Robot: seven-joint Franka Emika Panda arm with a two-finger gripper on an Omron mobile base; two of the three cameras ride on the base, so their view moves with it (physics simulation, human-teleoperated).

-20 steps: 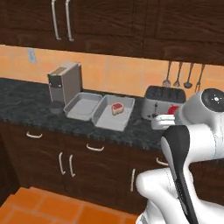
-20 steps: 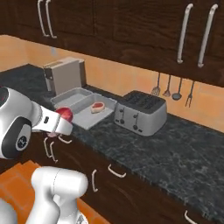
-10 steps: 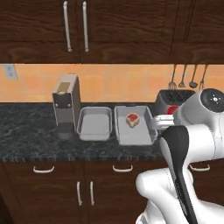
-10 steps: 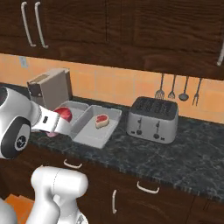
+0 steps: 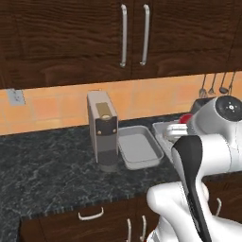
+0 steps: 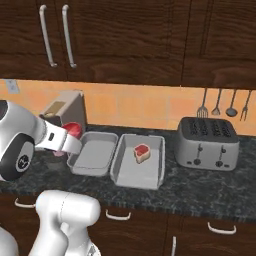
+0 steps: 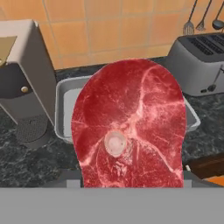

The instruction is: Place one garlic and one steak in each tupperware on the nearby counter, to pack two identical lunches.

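Observation:
My gripper (image 6: 69, 138) is shut on a deep red steak (image 6: 73, 129), held in the air just left of the left tupperware (image 6: 92, 156). In the hand view this steak (image 7: 131, 127) hides the fingertips, with a grey tupperware (image 7: 64, 107) behind it. A second, pinkish steak (image 6: 142, 152) with a pale fat rim lies in the right tupperware (image 6: 125, 174). From the left base the held steak (image 5: 185, 118) peeks out beside the arm, and the left tupperware (image 5: 138, 147) sits on the dark counter (image 5: 47, 165). The garlic is out of view.
A coffee machine (image 6: 62, 108) stands left of the containers, close behind the gripper. A silver toaster (image 6: 207, 143) stands to their right, with utensils (image 6: 217, 102) hanging on the wall above it. Dark wall cabinets (image 6: 125, 40) hang overhead.
The whole picture has shifted as the base drove, so the containers now sit more centrally in the right base view. The gripper still holds the deep red steak.

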